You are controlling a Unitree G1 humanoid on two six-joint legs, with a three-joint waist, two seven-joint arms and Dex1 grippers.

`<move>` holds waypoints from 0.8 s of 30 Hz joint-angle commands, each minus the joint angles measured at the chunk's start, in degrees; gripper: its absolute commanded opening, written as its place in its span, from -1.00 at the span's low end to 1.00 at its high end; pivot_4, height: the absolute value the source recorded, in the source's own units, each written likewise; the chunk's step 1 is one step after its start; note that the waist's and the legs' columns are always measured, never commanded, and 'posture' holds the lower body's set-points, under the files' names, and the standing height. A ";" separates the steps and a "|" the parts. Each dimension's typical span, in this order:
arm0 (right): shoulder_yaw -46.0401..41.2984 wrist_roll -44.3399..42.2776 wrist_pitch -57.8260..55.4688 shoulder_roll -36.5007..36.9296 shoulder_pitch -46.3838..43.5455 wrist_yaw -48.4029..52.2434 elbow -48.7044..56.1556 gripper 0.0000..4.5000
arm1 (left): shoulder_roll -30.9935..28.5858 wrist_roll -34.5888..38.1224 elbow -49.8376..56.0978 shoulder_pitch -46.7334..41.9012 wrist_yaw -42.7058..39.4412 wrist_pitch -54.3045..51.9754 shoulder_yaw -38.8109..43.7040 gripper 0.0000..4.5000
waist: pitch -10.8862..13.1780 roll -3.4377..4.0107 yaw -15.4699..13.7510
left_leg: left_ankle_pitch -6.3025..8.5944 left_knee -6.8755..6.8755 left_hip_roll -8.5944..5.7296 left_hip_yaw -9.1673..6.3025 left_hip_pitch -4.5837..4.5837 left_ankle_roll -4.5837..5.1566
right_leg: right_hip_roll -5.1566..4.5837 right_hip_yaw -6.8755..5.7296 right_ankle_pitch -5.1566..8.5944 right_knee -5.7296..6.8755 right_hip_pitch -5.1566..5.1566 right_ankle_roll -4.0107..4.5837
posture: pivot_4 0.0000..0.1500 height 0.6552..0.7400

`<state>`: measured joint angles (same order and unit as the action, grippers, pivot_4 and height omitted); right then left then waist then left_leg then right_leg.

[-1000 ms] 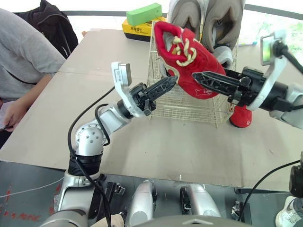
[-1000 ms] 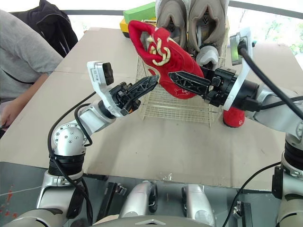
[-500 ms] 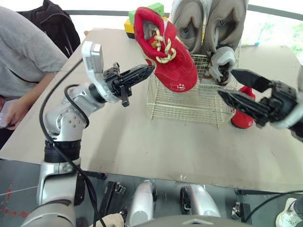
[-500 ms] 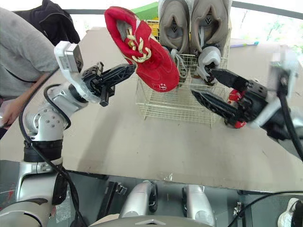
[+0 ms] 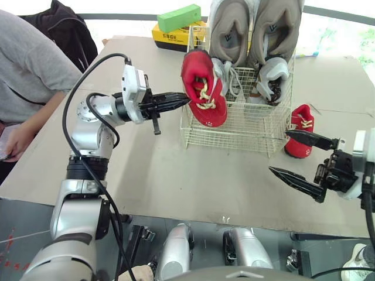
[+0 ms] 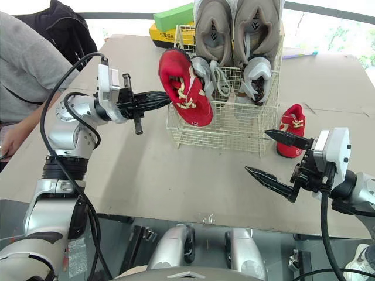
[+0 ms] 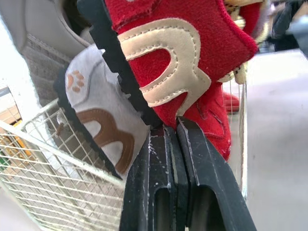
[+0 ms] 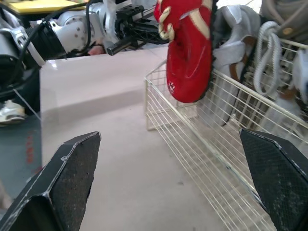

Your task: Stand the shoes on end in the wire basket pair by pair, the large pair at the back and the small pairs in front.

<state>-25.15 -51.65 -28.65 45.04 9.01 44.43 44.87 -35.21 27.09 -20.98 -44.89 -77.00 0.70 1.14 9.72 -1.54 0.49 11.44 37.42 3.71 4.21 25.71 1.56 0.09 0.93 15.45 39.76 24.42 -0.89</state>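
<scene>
One red shoe [image 5: 202, 88] — pinched by left gripper [image 5: 181, 100] at basket [image 5: 234, 126] front corner; seat it toe-down inside the wire before release. Right gripper [image 5: 279, 151] spread, empty.

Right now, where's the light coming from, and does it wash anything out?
Left eye view: daylight from beyond the table whitens the background past the grey shoes. Right wrist view: a soft shadow lies on the table beside the wire basket. Left wrist view: the background behind the basket glares white.
</scene>
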 commanded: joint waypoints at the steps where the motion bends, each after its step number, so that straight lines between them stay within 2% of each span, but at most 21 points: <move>1: -1.97 1.49 2.38 -0.93 2.16 -0.07 1.81 0.99 | -0.34 -1.79 -0.07 -0.12 -1.72 1.52 -0.33 -1.00 | 0.00 0.00 0.04 | 0.00 0.00 0.00 0.00 0.00 0.00 | 0.00 0.00 0.00 0.00 0.00 0.00 | 1.00 1.00; 7: -2.50 3.96 4.49 -3.21 6.61 -1.11 2.47 0.99 | -0.87 -2.95 7.49 5.27 0.71 -2.65 -0.95 -1.00 | 0.00 0.00 0.11 | 0.00 0.00 0.04 -0.06 -0.01 0.00 | -0.06 0.04 0.00 0.01 -0.06 0.00 | 1.00 1.00; 13: -0.67 4.52 5.19 -3.77 6.40 -1.29 1.93 0.99 | -2.48 -5.57 11.89 8.53 4.56 -6.34 -1.23 -1.00 | 0.00 0.00 0.11 | 0.00 0.02 0.18 -0.10 -0.27 -0.01 | -0.06 0.04 0.03 0.00 -0.35 -0.04 | 1.00 1.00; 14: -0.76 4.48 5.17 -3.63 6.31 -1.11 1.65 1.00 | -2.93 -5.06 12.42 8.61 5.68 -9.03 -0.69 -0.68 | 0.00 0.00 0.11 | 0.00 0.02 0.18 -0.09 -0.36 -0.01 | -0.06 0.04 0.04 0.00 -0.44 -0.04 | 1.00 1.00; 15: -0.88 4.45 5.17 -3.53 6.24 -0.95 1.40 1.00 | -3.22 -3.87 13.13 8.78 6.13 -11.53 -0.05 -0.55 | 0.00 0.00 0.11 | 0.00 0.01 0.18 -0.08 -0.51 0.00 | -0.06 0.04 0.04 0.00 -0.60 -0.05 | 1.00 1.00; 17: -1.18 4.46 4.99 -3.31 6.37 -0.78 1.11 1.00 | -4.12 -2.04 15.32 9.73 5.95 -14.32 0.95 -0.13 | 0.00 0.00 0.14 | 0.01 -0.04 0.20 -0.05 -0.83 0.00 | -0.07 0.05 0.06 -0.03 -0.88 -0.05 | 1.00 1.00; 22: -1.05 4.23 2.51 -2.36 4.64 -3.04 -1.41 1.00 | -7.31 -0.97 19.43 12.63 6.21 -16.61 3.43 0.94 | 0.00 0.00 0.21 | 0.01 -0.07 0.26 0.04 -0.95 0.00 | -0.08 0.15 0.07 -0.01 -0.91 -0.06 | 1.00 1.00; 24: -1.03 3.90 0.12 -2.00 1.75 -6.25 -4.27 1.00 | -7.51 2.36 20.95 12.92 6.88 -17.98 6.49 0.99 | 0.00 0.00 0.27 | 0.01 -0.07 0.28 0.07 -0.96 0.00 | -0.08 0.19 0.07 0.00 -0.91 -0.06 | 1.00 1.00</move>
<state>-25.20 -46.89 -26.81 42.43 12.89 41.08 42.23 -41.84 26.09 -3.05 -31.59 -70.91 -16.39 3.55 9.72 -1.53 0.76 11.45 37.35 4.00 4.28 24.76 1.56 0.01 1.12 15.51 39.75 23.51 -0.94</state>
